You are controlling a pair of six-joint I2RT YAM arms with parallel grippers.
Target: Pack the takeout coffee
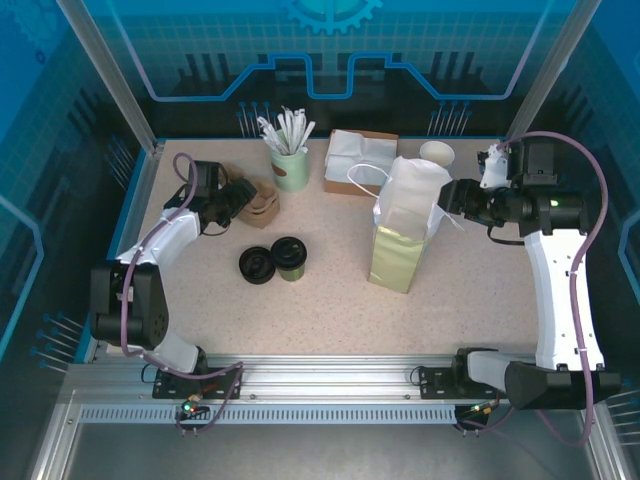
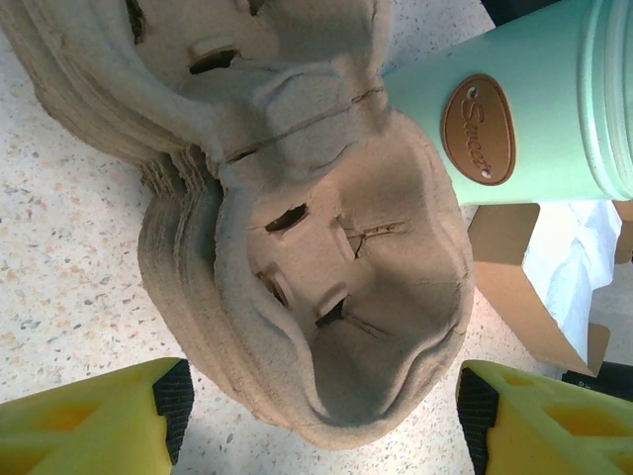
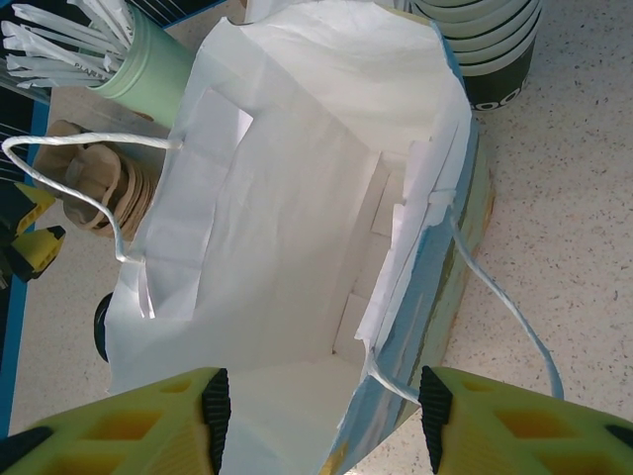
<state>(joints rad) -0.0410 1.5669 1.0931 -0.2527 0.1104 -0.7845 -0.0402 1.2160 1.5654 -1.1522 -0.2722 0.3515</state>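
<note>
- Takeout coffee [image 1: 290,258] stands upright, lid on, on the speckled table [image 1: 480,300], left of centre, well apart from both grippers
- white paper bag [image 1: 400,240] upright right of centre, mouth open, string handles hanging off both sides
- right gripper [image 3: 324,421] over the bag's near rim, fingers apart, nothing clamped
- cardboard box [image 1: 360,160] with white paper in it, at the back, behind the bag
- pulp carrier stack [image 2: 336,297] back left; left gripper [image 2: 324,421] has fingers apart, one on each side of the stack's near end, can't tell if the pads touch it
- mint cup [image 1: 290,170] of wrapped straws just beside the carriers
- lidless cup stack [image 1: 436,152] behind the bag
- loose black lids [image 1: 256,265] just left of the coffee
</note>
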